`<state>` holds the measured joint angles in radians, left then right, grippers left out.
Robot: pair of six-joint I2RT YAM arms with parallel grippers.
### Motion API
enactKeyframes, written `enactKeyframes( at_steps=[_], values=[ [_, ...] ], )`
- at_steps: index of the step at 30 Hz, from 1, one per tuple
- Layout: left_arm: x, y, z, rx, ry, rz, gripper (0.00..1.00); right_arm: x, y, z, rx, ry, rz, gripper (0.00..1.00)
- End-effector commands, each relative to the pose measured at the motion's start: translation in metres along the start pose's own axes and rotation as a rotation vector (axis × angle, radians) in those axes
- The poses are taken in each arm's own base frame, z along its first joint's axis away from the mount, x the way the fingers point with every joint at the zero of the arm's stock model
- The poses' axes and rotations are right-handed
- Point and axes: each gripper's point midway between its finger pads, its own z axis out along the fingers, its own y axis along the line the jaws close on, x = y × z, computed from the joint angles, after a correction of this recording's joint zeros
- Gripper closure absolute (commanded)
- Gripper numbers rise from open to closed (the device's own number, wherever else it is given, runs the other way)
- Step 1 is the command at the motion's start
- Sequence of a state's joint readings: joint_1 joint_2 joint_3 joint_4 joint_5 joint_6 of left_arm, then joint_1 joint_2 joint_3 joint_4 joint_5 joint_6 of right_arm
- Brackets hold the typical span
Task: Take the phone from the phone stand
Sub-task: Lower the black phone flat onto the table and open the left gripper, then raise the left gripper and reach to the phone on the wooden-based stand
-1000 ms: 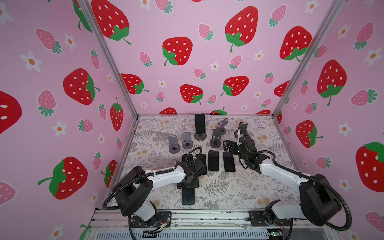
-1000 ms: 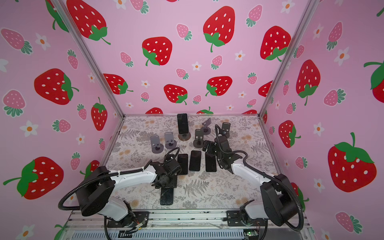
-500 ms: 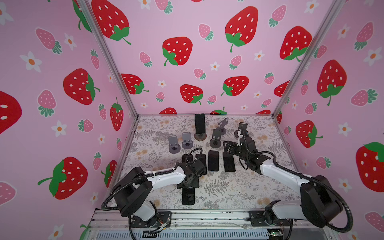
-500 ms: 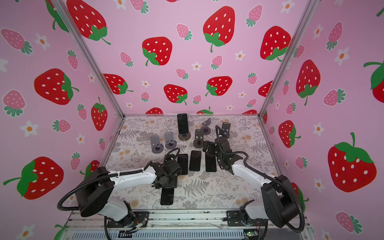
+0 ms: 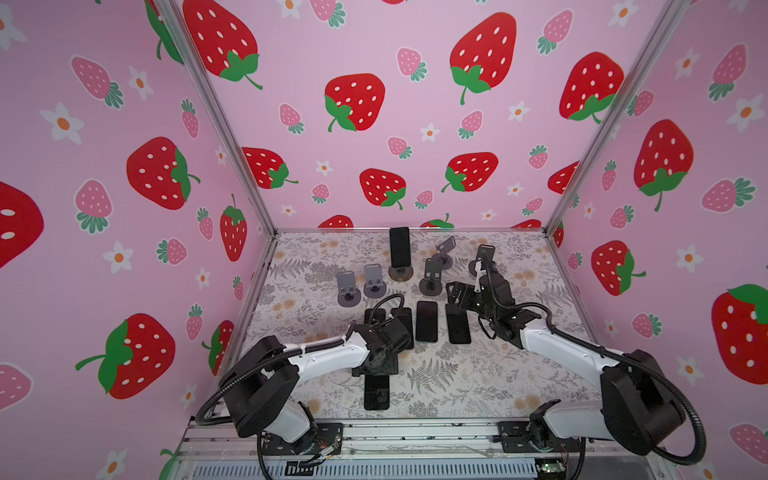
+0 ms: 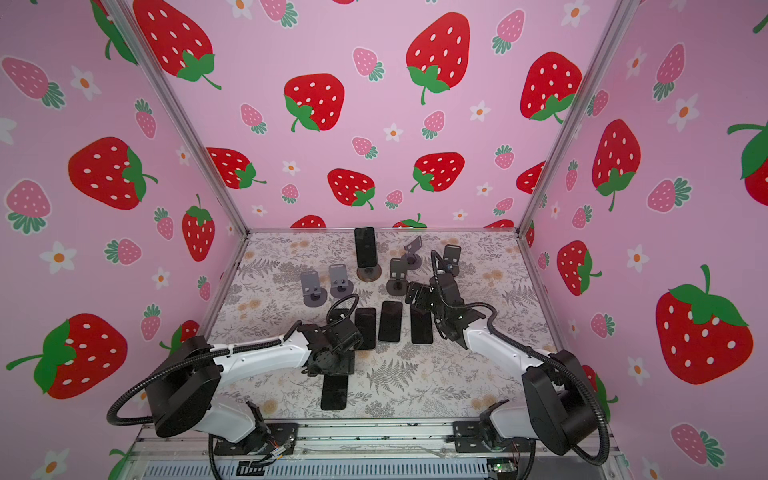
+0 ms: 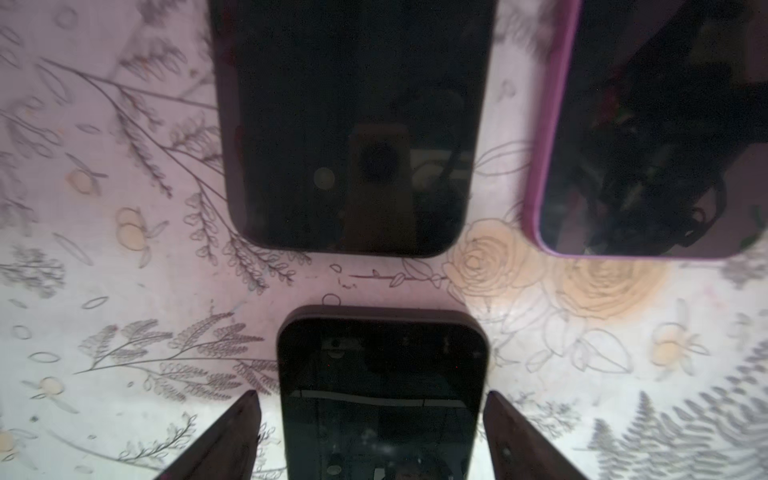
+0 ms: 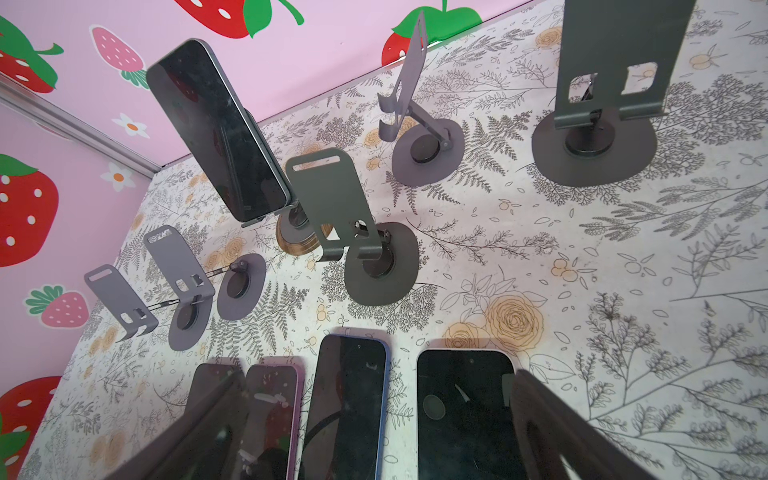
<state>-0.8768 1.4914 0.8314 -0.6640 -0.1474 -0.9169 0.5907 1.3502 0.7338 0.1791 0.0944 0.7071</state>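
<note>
A dark phone (image 5: 400, 247) (image 6: 365, 247) stands upright on a round-based phone stand (image 5: 401, 273) at the back of the table; the right wrist view shows the phone (image 8: 216, 133) leaning on its stand (image 8: 299, 241). My right gripper (image 5: 457, 293) (image 8: 378, 374) hangs open in front of it, above a row of flat phones. Near the front, my left gripper (image 5: 374, 368) (image 7: 370, 395) is open, and its fingers (image 7: 232, 436) stand clear of both sides of a black phone (image 7: 382, 395) (image 5: 376, 390) lying flat.
Several phones lie flat in a row mid-table, among them a blue-edged one (image 8: 349, 399) and a purple-cased one (image 7: 648, 124). Empty grey stands (image 5: 345, 286) (image 5: 374, 282) (image 5: 432, 276) (image 5: 444, 251) (image 5: 484, 257) flank the loaded stand. Pink walls close in on three sides.
My left gripper's jaws have opened and let go of the black phone, which lies flat near the front. The right arm has barely moved.
</note>
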Motion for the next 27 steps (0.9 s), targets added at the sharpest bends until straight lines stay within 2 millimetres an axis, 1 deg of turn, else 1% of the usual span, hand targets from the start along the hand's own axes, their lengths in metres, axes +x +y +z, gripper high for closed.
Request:
enactKeyframes(
  at_steps=[1, 5, 9, 11, 13, 16, 18, 21, 24, 27],
  values=[
    [-0.024, -0.002, -0.033, 0.001, -0.094, -0.01, 0.12, -0.012, 0.001, -0.008, -0.006, -0.051, 0.013, 0.0],
    [-0.041, -0.003, -0.063, 0.022, -0.169, -0.003, 0.06, -0.017, 0.007, -0.008, -0.026, -0.061, 0.017, 0.0],
    [-0.066, -0.008, -0.091, 0.065, -0.257, 0.011, 0.03, -0.026, 0.01, -0.008, -0.027, -0.086, 0.024, 0.0],
    [-0.083, -0.014, -0.105, 0.086, -0.315, 0.042, 0.03, -0.029, 0.012, -0.007, -0.033, -0.091, 0.031, 0.0],
    [-0.105, -0.026, -0.121, 0.129, -0.392, 0.082, 0.03, -0.031, 0.015, -0.007, -0.039, -0.092, 0.03, 0.0],
    [-0.141, -0.045, -0.146, 0.178, -0.503, 0.099, 0.01, -0.029, 0.014, -0.006, -0.034, -0.084, 0.029, 0.0],
    [-0.163, -0.056, -0.159, 0.201, -0.54, 0.106, 0.0, -0.026, 0.012, -0.006, -0.03, -0.071, 0.03, 0.0],
    [-0.194, -0.066, -0.171, 0.191, -0.556, 0.113, 0.01, -0.022, 0.009, -0.008, -0.015, -0.056, 0.018, 0.0],
    [-0.226, -0.07, -0.174, 0.182, -0.574, 0.076, 0.01, -0.019, -0.001, -0.014, 0.02, -0.068, 0.012, 0.0],
    [-0.26, -0.064, -0.176, 0.102, -0.635, 0.003, 0.01, -0.019, -0.005, -0.019, 0.031, -0.078, 0.009, 0.0]
  ],
)
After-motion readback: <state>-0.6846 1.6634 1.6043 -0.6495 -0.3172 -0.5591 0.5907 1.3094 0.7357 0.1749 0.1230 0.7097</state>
